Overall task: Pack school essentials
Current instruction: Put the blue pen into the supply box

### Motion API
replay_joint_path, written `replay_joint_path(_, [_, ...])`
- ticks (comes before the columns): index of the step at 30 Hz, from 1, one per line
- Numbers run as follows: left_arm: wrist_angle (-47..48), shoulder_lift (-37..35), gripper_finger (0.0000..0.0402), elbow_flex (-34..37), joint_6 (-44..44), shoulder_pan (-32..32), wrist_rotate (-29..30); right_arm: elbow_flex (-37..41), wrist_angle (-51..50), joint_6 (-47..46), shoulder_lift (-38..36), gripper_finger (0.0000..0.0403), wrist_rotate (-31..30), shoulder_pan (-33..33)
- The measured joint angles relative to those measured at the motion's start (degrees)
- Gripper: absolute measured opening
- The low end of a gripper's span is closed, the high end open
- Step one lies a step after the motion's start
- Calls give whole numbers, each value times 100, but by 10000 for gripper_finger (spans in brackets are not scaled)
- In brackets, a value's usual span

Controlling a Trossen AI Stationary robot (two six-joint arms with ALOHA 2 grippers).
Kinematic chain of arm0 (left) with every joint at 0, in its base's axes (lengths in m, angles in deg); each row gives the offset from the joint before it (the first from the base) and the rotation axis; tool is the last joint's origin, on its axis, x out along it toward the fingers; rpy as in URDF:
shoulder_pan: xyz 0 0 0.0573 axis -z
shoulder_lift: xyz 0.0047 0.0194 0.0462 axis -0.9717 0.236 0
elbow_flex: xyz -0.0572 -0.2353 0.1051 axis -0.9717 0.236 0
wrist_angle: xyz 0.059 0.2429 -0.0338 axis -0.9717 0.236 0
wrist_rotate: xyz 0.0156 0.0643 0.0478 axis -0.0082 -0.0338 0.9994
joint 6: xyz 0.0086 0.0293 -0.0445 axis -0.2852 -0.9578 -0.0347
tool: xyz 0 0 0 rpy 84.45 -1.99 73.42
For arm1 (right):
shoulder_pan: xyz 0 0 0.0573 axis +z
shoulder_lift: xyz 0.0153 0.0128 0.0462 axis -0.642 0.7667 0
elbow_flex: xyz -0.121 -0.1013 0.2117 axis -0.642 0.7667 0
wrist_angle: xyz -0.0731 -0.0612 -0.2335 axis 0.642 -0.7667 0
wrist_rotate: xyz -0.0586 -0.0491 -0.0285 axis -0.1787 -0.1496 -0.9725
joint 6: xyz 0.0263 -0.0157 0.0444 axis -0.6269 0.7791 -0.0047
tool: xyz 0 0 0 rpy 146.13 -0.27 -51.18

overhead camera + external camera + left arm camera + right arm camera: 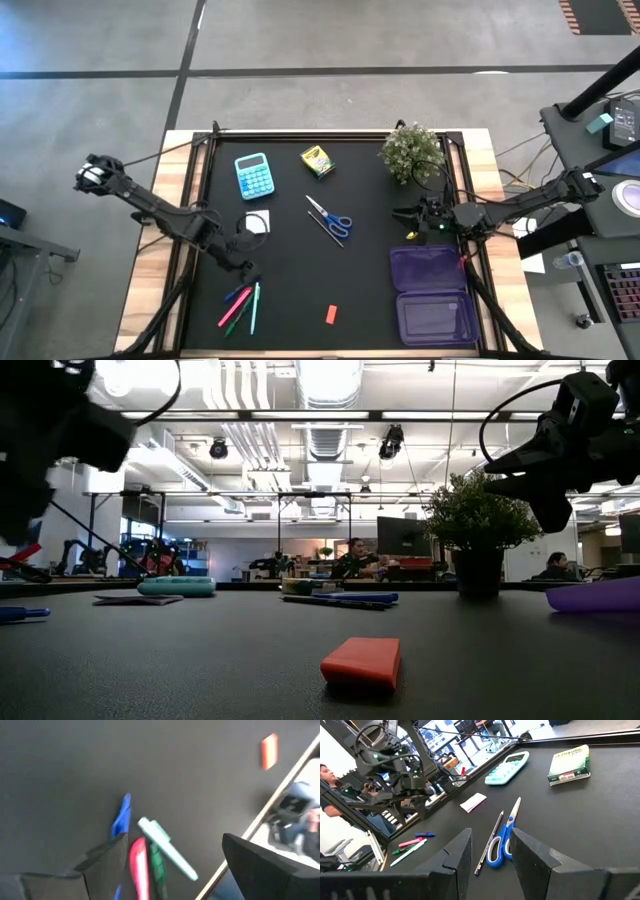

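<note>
Several thin pens (240,303), pink, green, teal and blue, lie side by side near the table's near left. My left gripper (245,265) hangs open just on their far side; in its wrist view the pens (150,855) show between the fingers, untouched. The orange eraser (331,314) lies flat near the near edge. The blue-handled scissors (330,218) and a thin pen beside them lie at the table's middle. The white note pad (257,223) and the yellow crayon box (317,160) lie farther back. My right gripper (408,222) is open in the air, right of the scissors (502,842).
A translucent purple case (432,295) lies open at the near right, below my right arm. The potted plant (412,153) stands at the far right, close behind my right gripper. A teal calculator (254,175) lies at the far left. People sit in the room beyond.
</note>
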Motion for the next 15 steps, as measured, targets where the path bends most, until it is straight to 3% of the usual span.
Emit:
replay_joint_path(8, [190,474,299,-68,-39,396,53,1,-6,-1,0,123,0,1])
replay_joint_path(15, [518,1301,299,-407,-703,444,259,1,-6,-1,0,123,-2,2])
